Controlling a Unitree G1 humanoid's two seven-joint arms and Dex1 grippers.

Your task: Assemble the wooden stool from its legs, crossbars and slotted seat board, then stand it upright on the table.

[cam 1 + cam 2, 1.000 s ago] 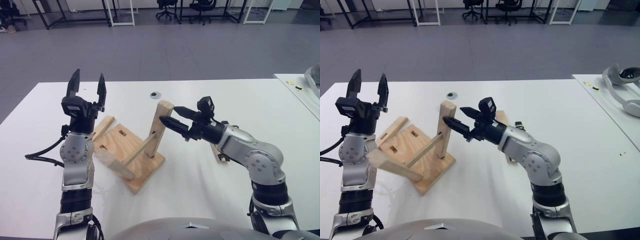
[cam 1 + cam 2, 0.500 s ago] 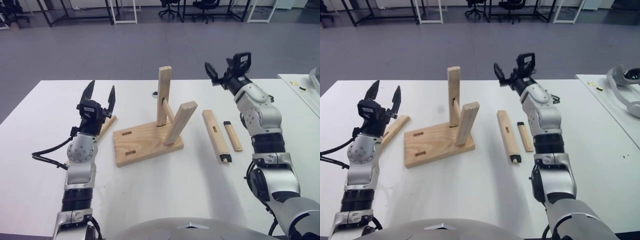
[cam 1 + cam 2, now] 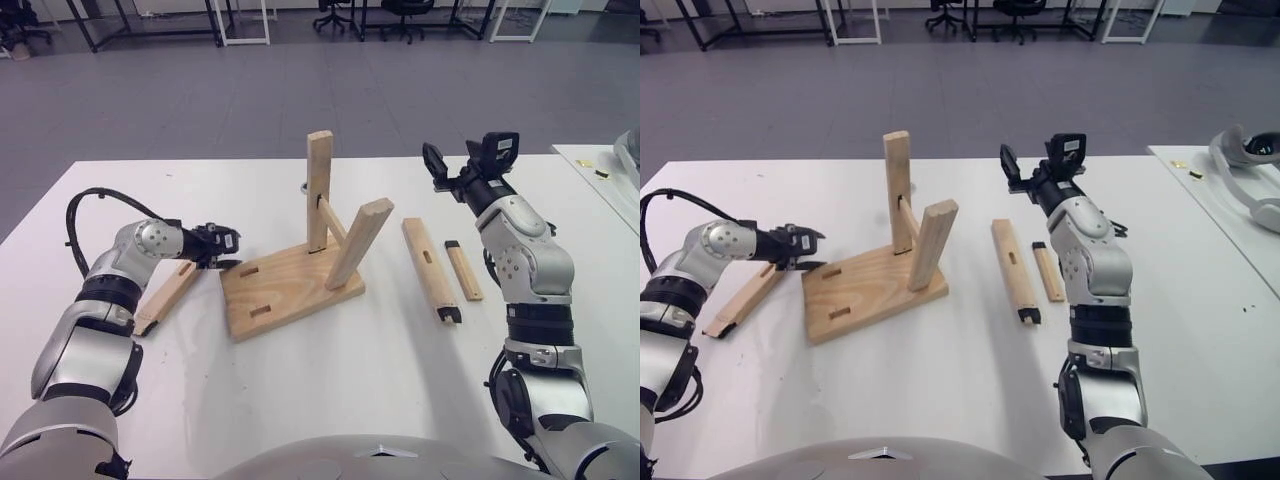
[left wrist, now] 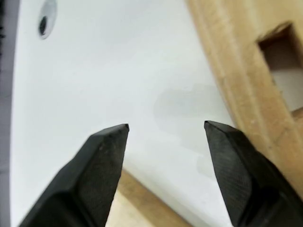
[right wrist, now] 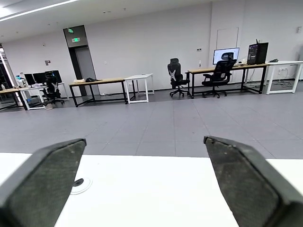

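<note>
The slotted seat board (image 3: 283, 294) lies flat on the white table (image 3: 330, 390). Two legs stand in it: one upright (image 3: 319, 190), one leaning (image 3: 356, 243), with a thin crossbar (image 3: 334, 219) between them. A loose leg (image 3: 166, 296) lies left of the board. Another loose leg (image 3: 428, 268) and a short crossbar (image 3: 463, 270) lie to the board's right. My left gripper (image 3: 227, 252) is open, low over the table beside the board's left corner; its wrist view shows the board's slotted edge (image 4: 246, 94). My right gripper (image 3: 447, 170) is open and empty, raised at the back right.
A round cable grommet (image 3: 305, 187) sits in the table behind the upright leg. A white headset (image 3: 1250, 175) lies on a neighbouring table at the far right. The table's front half is bare. Desks and office chairs (image 5: 176, 78) stand far behind.
The board has turned on the table, still lying flat. My left gripper has dropped from raised to the table by the board's left corner. The right gripper has withdrawn back and right.
</note>
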